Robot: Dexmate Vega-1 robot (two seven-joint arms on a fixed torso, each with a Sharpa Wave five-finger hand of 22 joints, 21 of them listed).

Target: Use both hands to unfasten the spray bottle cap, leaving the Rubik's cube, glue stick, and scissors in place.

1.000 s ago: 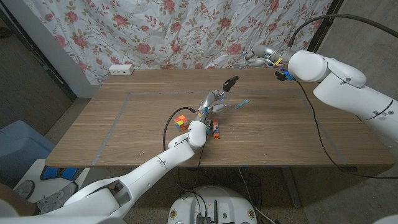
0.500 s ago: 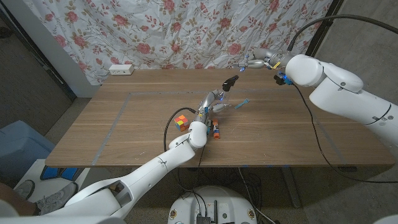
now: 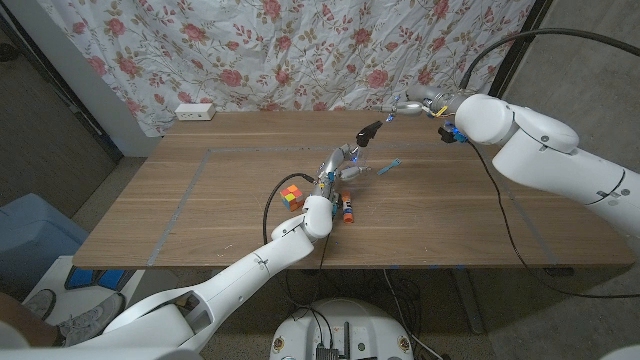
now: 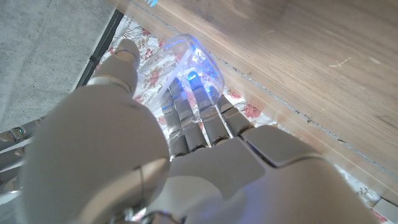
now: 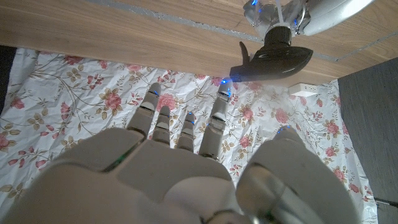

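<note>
1. The spray bottle (image 3: pixel 352 160) sits near the centre of the head view, tilted, with its black cap (image 3: pixel 370 130) uppermost and pointing toward the upper right.
2. The left hand (image 3: pixel 335 166) grips the clear bottle body; in the left wrist view its fingers (image 4: pixel 193 121) wrap around the transparent bottle, which glows blue.
3. The right hand (image 3: pixel 412 100) is in the upper right of the head view, above the far edge of the tabletop (image 3: pixel 200 200), close to the cap. In the right wrist view its fingers (image 5: pixel 180 121) are extended and spread, holding nothing, with the black cap ahead of the fingertips and not touching them.
4. The Rubik's cube (image 3: pixel 291 196) lies on the tabletop just left of the left wrist.
5. An orange-and-black item (image 3: pixel 346 208) lies just right of that wrist; whether it is the glue stick cannot be told.
6. A small blue item (image 3: pixel 388 166) lies right of the bottle; its identity is unclear.
7. A floral curtain (image 3: pixel 300 50) hangs behind the tabletop.
</note>
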